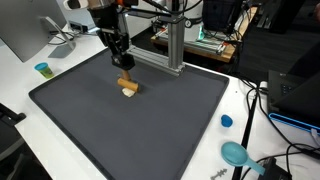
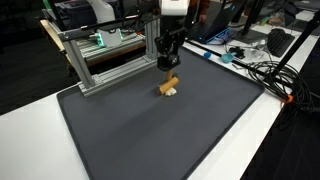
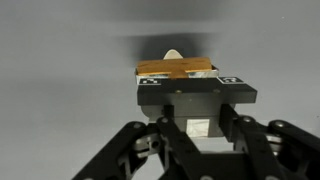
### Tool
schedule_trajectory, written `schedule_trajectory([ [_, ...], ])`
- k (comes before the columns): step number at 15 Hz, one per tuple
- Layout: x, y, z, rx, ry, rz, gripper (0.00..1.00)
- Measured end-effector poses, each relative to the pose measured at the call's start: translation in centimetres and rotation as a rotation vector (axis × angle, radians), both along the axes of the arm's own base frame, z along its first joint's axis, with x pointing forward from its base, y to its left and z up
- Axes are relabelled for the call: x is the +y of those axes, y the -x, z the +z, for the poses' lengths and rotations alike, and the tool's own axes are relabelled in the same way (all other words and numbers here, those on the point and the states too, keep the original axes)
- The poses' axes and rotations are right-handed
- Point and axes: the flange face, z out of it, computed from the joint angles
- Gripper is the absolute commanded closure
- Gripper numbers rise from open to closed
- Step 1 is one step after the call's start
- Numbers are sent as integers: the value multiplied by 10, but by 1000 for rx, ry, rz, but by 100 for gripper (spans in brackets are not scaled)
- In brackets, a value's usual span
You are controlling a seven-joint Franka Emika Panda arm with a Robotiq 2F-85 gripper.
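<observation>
The black Robotiq gripper [image 1: 123, 65] is seen hanging over the far left part of a dark grey rectangular mat [image 1: 150, 130], which is spread on a white table [image 1: 15, 95]. Between the fingertips the upright handle of a small tan mallet-like object [image 1: 127, 88] is held above the mat, with a paler cream part at its lower side. In both exterior views the gripper [image 2: 167, 67] is closed on the handle, so the object is gripped.

In the wrist view the object's head [image 3: 175, 68] is shown as a flat tan bar lying crosswise at the fingertips, with a pale rounded piece showing past its far edge. The black linkages fill the lower part of that view. The jaws are set about half open.

Behind the gripper, at the far edge of the mat [image 2: 160, 140], a silver aluminium frame [image 1: 172, 45] is set on the table. A small teal cup [image 1: 42, 69] is placed off the mat to the left. A blue round cap [image 1: 226, 121] and a teal plastic scoop [image 1: 236, 153] are laid off the mat to the near right, well apart from the held object.
</observation>
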Motion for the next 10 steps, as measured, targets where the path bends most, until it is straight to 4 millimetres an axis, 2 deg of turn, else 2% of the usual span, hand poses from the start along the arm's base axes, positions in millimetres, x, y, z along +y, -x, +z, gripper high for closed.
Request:
schedule_trajectory([
  [3,-5,-2,-10,13,1,-7,78],
  [10,-8,-24,-4,-21,4,-2,78],
])
